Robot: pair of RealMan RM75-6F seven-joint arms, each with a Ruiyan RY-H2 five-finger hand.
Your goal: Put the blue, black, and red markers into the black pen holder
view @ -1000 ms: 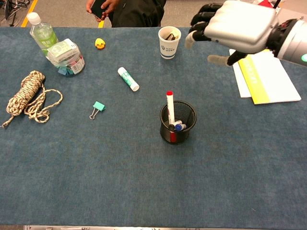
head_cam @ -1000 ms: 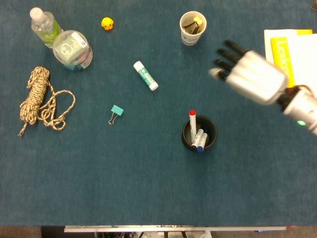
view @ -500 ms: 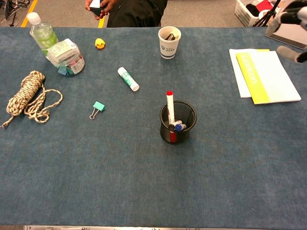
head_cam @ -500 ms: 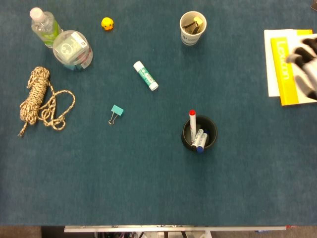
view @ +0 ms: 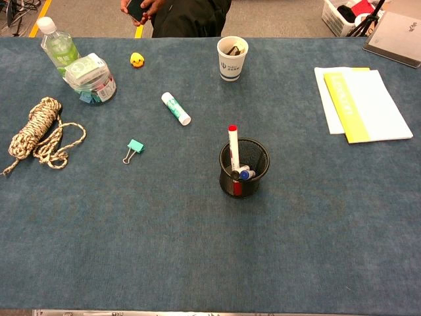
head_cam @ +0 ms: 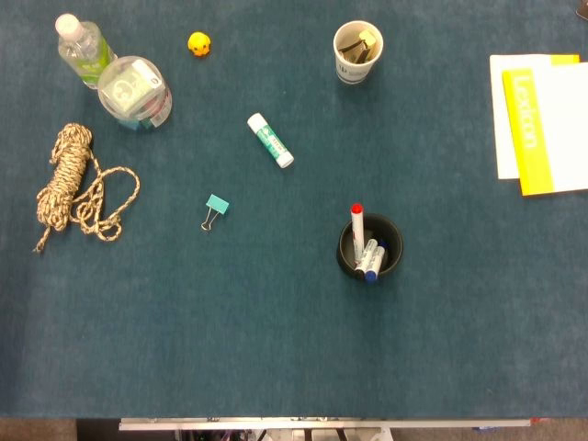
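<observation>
The black mesh pen holder (head_cam: 390, 264) (view: 258, 168) stands on the blue cloth right of centre. A red-capped marker (head_cam: 356, 222) (view: 232, 141) leans upright in it, sticking out at its left side. Two shorter markers lie inside, a blue-capped one (head_cam: 372, 271) (view: 245, 175) and a black-capped one (head_cam: 361, 266) (view: 236, 173). Neither hand shows in the head view or the chest view.
A paper cup (head_cam: 357, 50) (view: 233, 58) stands at the back. A glue stick (head_cam: 270, 140) (view: 175, 108), a green binder clip (head_cam: 215, 208), a rope coil (head_cam: 72, 188), a plastic jar (head_cam: 135, 91), a water bottle (head_cam: 81, 43) and a yellow duck (head_cam: 199, 43) lie left. Yellow and white books (head_cam: 538, 124) (view: 363, 103) lie right.
The right hand drew away from above the table to the right and has left both views. The markers and holder have not moved.
</observation>
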